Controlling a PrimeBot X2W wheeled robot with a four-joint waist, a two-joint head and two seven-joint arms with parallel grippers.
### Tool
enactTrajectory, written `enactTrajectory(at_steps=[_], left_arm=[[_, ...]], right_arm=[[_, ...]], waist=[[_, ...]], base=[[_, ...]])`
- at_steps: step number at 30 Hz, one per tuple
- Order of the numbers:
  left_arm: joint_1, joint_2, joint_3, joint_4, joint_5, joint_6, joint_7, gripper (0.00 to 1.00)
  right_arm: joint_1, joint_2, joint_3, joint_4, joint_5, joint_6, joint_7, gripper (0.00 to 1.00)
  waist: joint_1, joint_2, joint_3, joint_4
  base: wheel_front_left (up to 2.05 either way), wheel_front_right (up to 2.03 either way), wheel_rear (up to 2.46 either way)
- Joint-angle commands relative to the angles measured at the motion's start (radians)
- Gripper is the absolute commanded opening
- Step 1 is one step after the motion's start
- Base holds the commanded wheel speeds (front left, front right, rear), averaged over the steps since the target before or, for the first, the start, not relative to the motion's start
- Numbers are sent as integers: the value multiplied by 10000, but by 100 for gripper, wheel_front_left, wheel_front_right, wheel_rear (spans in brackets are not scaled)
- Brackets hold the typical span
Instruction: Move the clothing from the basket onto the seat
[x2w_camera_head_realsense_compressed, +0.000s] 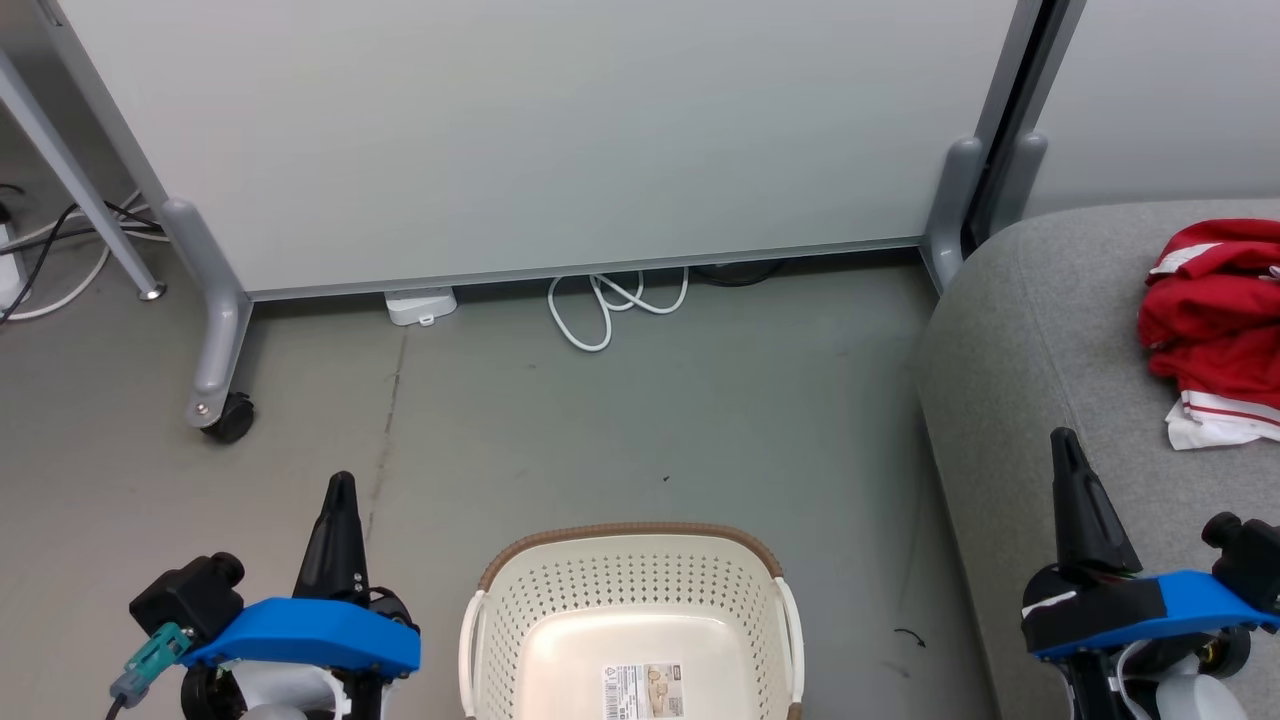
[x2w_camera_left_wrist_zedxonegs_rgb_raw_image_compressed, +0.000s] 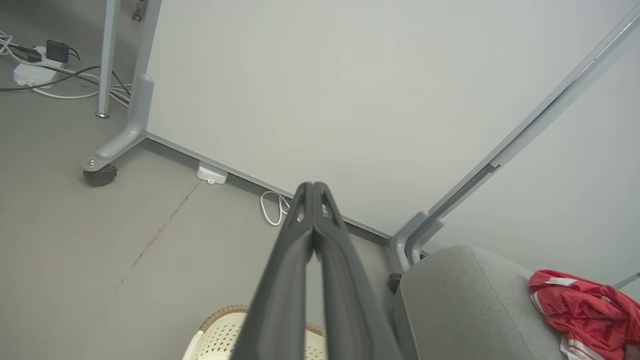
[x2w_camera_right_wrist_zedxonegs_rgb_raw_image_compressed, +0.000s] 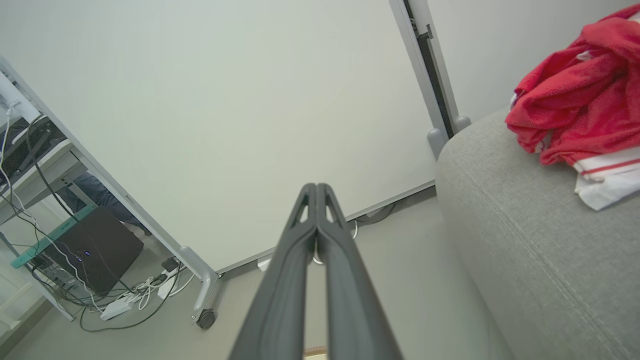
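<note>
While left gripper (x2w_camera_head_realsense_compressed: 340, 492) and right gripper (x2w_camera_head_realsense_compressed: 1066, 445) sit clenched, empty, heaped clothes (x2w_camera_head_realsense_compressed: 1215, 310) at 3 o'clock could slide off seat (x2w_camera_head_realsense_compressed: 1020, 400).

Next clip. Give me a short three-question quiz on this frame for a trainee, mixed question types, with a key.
1. True or false: the clothing lies in the basket.
2. The left pincer and right pincer are: A) open B) shut, empty C) shut on fabric.
3. Fill in: the red pile rests on the grey ____.
Key: 1 false; 2 B; 3 seat.
</note>
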Motion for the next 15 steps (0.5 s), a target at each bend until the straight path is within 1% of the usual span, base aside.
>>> enactTrajectory(at_steps=[1,10,11,15], left_arm=[[-215,10,142,-191,-468,-90,100,0],[-214,-17,379,-246,-1747,-175,436,0],[-214,-17,379,-246,-1747,-175,436,0],[-214,-29,484,-269,-2278,-201,573,0]], right_arm=[[-69,-37,-46,-101,531,1,113,0],[-69,-40,-89,-37,1950,2,449,0],[-69,-40,-89,-37,1950,2,449,0],[-69,-41,-107,-9,2536,2,590,0]], waist=[[-1,0,-7,-9],[-1,0,-40,-53],[-1,0,-40,-53],[-1,0,-54,-72]], base=[[0,0,0],[0,0,0],[0,0,0],[0,0,0]])
